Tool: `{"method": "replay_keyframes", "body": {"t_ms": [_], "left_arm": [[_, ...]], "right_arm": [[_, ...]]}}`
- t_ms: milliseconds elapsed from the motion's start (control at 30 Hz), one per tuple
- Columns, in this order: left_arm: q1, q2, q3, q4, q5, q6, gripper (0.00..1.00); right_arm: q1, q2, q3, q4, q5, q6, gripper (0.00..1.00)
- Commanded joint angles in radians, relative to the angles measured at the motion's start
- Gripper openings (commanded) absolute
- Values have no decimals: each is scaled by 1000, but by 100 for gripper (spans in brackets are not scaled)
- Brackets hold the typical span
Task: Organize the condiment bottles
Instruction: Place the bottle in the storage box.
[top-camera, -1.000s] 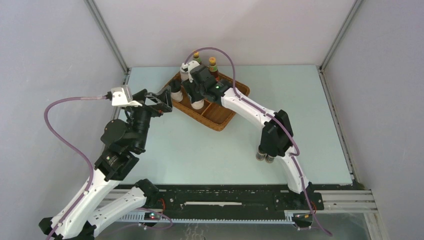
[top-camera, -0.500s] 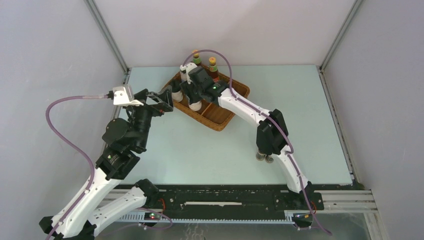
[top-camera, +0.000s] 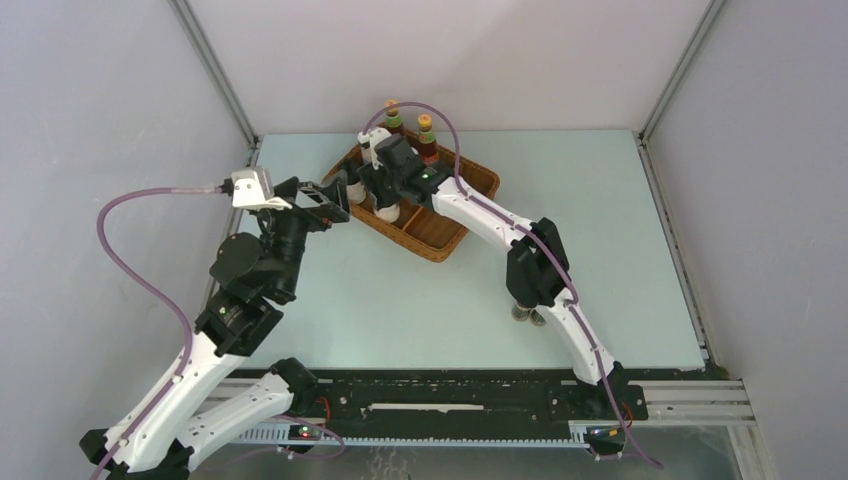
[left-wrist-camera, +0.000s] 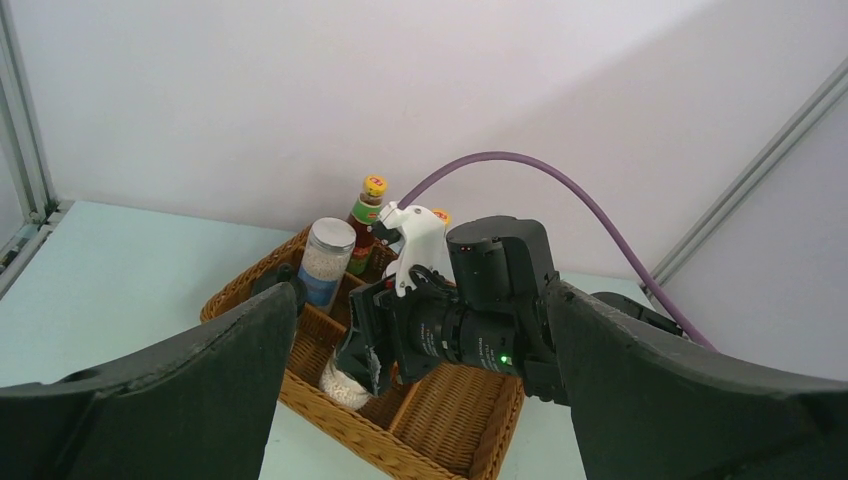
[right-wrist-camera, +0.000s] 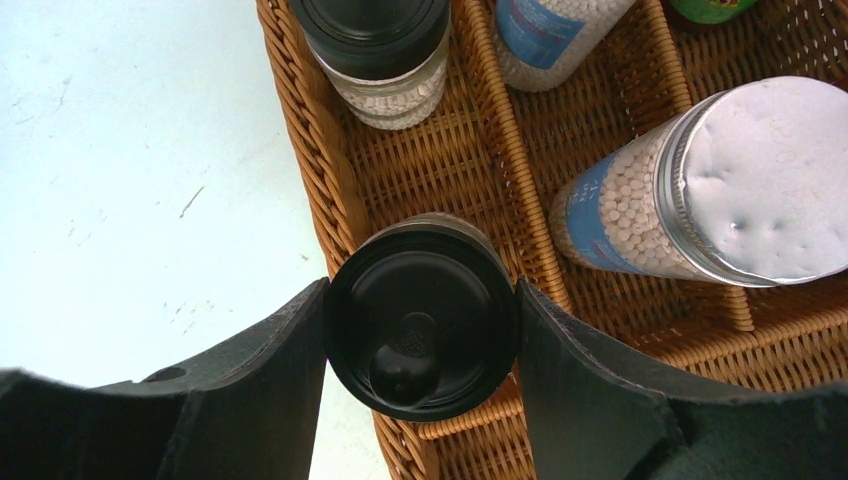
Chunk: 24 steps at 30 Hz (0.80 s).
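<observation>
My right gripper (right-wrist-camera: 423, 330) is shut on a black-capped beige shaker (right-wrist-camera: 423, 318), with one finger on each side of its cap. It hangs at the left rim of the brown wicker tray (top-camera: 445, 240), its lower end (left-wrist-camera: 343, 385) down in a near-left compartment. A second black-capped shaker (right-wrist-camera: 380, 50) and two silver-lidded, blue-labelled jars (right-wrist-camera: 740, 180) (right-wrist-camera: 550, 35) stand in the tray. Two slim red-brown sauce bottles (top-camera: 393, 118) (top-camera: 427, 135) stand at its far side. My left gripper (left-wrist-camera: 422, 300) is open just left of the tray, holding nothing.
The right arm (top-camera: 500, 225) reaches across the tray from the right. The tray's near right compartment (left-wrist-camera: 470, 400) holds nothing. The left frame post (top-camera: 215, 75) and side wall stand close behind the left arm. Bare pale table (top-camera: 400, 300) lies in front of the tray.
The right arm has shifted slightly left over the tray, still holding the shaker. The left arm has barely moved, its jaws still wide apart.
</observation>
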Motion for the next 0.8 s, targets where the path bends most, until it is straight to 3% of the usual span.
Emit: {"method": "replay_keyframes", "body": {"t_ms": [0, 767], "left_arm": [[-5, 2, -33, 28, -13, 25, 100], [-5, -14, -47, 59, -19, 29, 100]], "right_arm": [[-11, -5, 67, 58, -10, -9, 0], [-23, 31, 96, 28, 7, -7, 0]]}}
